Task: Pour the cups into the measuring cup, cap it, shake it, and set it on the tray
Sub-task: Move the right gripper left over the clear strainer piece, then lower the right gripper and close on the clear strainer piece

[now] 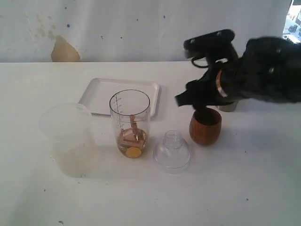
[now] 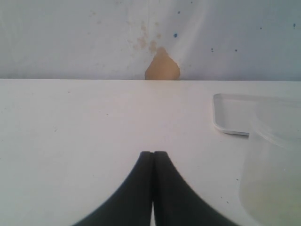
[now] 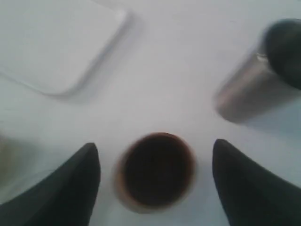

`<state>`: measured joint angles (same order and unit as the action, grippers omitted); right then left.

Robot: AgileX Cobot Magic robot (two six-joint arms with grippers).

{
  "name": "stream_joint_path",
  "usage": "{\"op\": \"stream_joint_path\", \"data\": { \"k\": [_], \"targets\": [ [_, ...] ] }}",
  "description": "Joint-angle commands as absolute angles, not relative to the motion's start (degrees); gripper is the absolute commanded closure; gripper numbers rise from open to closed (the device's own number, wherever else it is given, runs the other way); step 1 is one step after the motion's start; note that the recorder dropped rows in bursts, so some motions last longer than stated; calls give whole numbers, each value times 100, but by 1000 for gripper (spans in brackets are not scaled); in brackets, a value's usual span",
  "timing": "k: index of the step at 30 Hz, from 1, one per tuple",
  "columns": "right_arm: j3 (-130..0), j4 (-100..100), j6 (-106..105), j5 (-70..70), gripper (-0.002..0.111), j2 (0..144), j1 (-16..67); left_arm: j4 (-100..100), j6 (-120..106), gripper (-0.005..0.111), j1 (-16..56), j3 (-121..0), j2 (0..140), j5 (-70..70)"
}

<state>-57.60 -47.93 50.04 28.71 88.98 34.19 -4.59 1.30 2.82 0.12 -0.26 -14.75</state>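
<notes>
The right tool (image 3: pixel 155 143) hangs over the wooden cup (image 3: pixel 155 172), released. Its two dark fingers (image 3: pixel 70 188) stand either side of the cup's rim, and pale bench (image 1: pixel 235 188) shows between each finger and the wood, so it grasps nothing. The exterior view shows the tool reaching down to about the level of the cup's rim.

The wooden cup stands upright, right of the bench's middle. Its inside looks dark, and what it holds cannot be told. Near it, toward the far edge, stands the steel tumbler (image 1: pixel 228 107), apart from the wooden cup. The arm hides most of it in the exterior view, and it is blurred in the wrist view.

To the left of the wooden cup, a little closer to the near edge, a clear domed lid (image 1: pixel 172 151) rests wide end down with its narrow neck up. Next to the left is the measuring cup (image 1: pixel 130 121), upright and uncapped near the bench's middle. Small pale brown pieces and one round yellow piece lie at its bottom.

Behind it, toward the far edge, the tray (image 1: pixel 99 94) lies flat. Cup and tray do not touch. The frosted cup (image 1: pixel 68 136) stands just beside the measuring cup, toward the left edge.

The left tool (image 2: pixel 153 153) is clenched on itself, fingers pressed together, low over bare bench. The tray's corner and the frosted cup's wall show beyond it. A brown stain (image 2: pixel 162 66) marks the wall (image 2: pixel 70 37) behind the far edge.
</notes>
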Motion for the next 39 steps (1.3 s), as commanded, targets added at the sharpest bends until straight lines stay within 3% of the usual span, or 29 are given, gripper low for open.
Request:
{"op": "stream_joint_path", "data": {
  "k": [1, 6, 9, 23, 39],
  "targets": [
    [-6851, -3290, 3699, 5208, 51, 8886, 3095, -391, 126, 3, 270, 0, 0, -1461],
    [-7554, 185, 528, 5404, 51, 9011, 2747, -391, 126, 3, 270, 0, 0, -1461],
    [-7618, 1087, -589, 5445, 51, 9203, 2736, -391, 126, 3, 270, 0, 0, -1461],
    [-7578, 1328, -1825, 5346, 51, 10451, 2799, -391, 126, 3, 270, 0, 0, -1461],
    [-7553, 1523, -2147, 4912, 51, 10717, 2925, -391, 126, 3, 270, 0, 0, -1461]
  ]
}}
